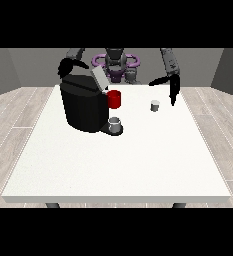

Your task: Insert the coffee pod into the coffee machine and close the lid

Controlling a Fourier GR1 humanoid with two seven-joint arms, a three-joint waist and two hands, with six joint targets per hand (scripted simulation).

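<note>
Small grey coffee pod (pixel 155 105) sits just beside the robot hand (pixel 172 92) at the view's right.
Fingers hang straight, close together; black coffee machine (pixel 84 104), lid (pixel 99 78) raised, stands well apart on the white tabletop (pixel 118 160).

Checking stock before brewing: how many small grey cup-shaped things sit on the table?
2: one grey cup on the coffee machine's tray, one coffee pod standing alone nearer the hand at the view's right. The machine may hide others.

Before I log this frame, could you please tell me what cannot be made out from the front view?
- Coffee machine: the inside of its red pod holder cannot be made out.
- Hand at the view's left: partly behind the machine's top; finger pose too small to tell.
- Coffee pod: too small to read its markings.
- Cup on the machine's tray: its contents are not visible.
- Table: its legs are cut off by the lower edge.
</note>
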